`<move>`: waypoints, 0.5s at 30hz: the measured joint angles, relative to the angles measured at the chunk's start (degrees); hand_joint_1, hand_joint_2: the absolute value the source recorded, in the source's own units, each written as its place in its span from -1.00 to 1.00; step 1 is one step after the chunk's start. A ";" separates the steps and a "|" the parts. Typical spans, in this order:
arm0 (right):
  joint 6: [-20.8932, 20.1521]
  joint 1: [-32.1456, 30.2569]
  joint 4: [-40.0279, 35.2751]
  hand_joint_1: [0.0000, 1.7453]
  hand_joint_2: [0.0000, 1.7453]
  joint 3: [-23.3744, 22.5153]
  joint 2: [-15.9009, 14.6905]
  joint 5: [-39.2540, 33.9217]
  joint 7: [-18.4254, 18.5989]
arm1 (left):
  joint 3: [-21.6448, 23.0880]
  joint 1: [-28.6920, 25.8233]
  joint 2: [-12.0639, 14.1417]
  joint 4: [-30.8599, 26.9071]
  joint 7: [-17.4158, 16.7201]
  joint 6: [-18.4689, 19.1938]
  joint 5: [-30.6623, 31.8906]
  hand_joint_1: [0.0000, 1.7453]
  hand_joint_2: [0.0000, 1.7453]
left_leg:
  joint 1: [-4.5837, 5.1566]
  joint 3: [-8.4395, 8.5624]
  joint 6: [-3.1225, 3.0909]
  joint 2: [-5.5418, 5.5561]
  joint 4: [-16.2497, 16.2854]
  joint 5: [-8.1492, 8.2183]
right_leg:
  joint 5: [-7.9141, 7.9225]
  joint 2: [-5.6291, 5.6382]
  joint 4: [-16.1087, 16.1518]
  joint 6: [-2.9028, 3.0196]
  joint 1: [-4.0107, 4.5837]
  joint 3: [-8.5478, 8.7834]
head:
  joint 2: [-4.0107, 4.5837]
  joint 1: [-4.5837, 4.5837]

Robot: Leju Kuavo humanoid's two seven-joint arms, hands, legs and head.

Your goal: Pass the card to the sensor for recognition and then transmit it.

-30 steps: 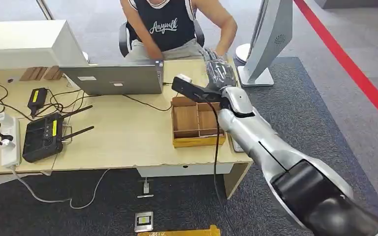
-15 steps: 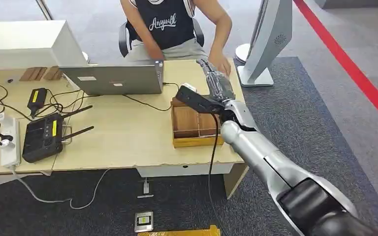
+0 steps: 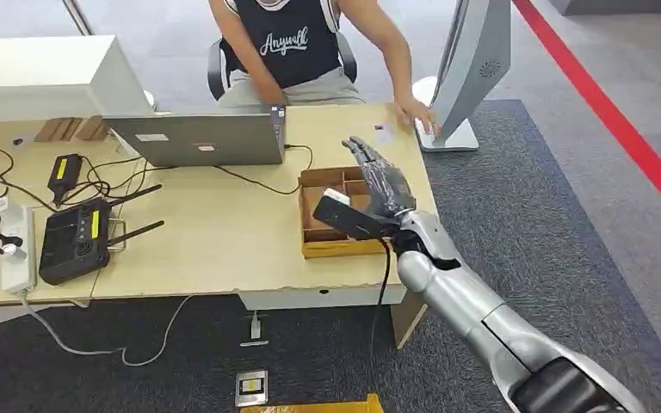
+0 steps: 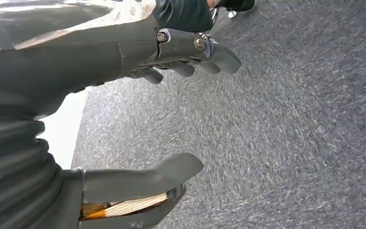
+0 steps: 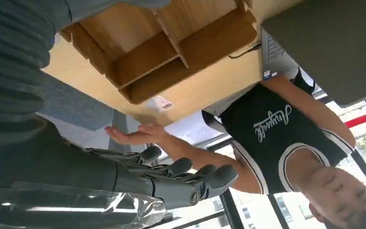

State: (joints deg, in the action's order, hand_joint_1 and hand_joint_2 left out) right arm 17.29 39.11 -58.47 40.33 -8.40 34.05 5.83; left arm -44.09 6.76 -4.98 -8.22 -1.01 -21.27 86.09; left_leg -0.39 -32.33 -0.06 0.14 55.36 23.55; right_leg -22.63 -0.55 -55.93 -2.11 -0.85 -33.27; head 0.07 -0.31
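On the desk [image 3: 224, 249], near its left edge, a black router [image 3: 76, 241] lies among cables, and an open laptop [image 3: 196, 138] stands at the far edge in front of the seated person [image 3: 297, 43]. Further right, close to the front right corner, sits the wooden compartment box [image 3: 342, 215]. The right hand [image 3: 380, 182] hovers above that box, fingers stretched out flat and apart and holding nothing. Half a second ago it reached out to the far right corner, next to the person's hand; now it has drawn back toward the robot. The card [image 3: 385, 132] lies flat on the desk at the far right edge, just beside the person's hand [image 3: 420, 116], which has slid out to the corner by the base of the white stand [image 3: 473, 69]. The right wrist view shows the same small card [image 5: 160, 103] on the desktop beyond the box, near the person's outstretched palm. The handover therefore looks finished: the card has been released and the arm is retreating. The left hand [image 4: 171, 119] hangs over the carpet, fingers loosely apart and gripping nothing.
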 joint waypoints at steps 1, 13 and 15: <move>0.00 -0.60 -0.50 -1.00 1.00 0.02 -0.39 0.00 0.09 | -0.04 0.00 0.00 0.00 0.07 -0.02 0.04 -1.00 1.00 | 0.00 -0.01 0.00 0.00 0.00 0.00 | 0.00 0.00 0.00 0.00 0.00 0.01 | 0.00 -0.02; -1.81 -6.50 -3.23 -1.00 1.00 0.59 -2.53 1.88 -0.33 | -0.13 0.04 0.09 0.00 0.35 -0.17 0.94 -1.00 1.00 | 0.00 -0.02 0.00 0.00 -0.01 0.00 | -0.02 0.00 -0.01 -0.01 0.00 0.00 | 0.00 0.00; -1.79 -6.86 -3.21 -1.00 1.00 0.81 -2.60 2.75 -0.26 | -0.13 0.04 0.09 0.00 0.35 -0.17 1.03 -1.00 1.00 | 0.00 -0.02 0.00 0.00 -0.01 0.00 | -0.02 0.00 -0.01 -0.01 0.00 0.00 | 0.00 0.00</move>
State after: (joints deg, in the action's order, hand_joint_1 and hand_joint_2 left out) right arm 15.50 32.25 -61.68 41.14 -10.99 36.81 5.57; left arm -44.22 6.80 -4.90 -8.22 -0.66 -21.44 87.12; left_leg -0.39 -32.34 -0.06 0.15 55.35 23.55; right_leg -22.65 -0.55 -55.94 -2.12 -0.85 -33.27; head 0.07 -0.31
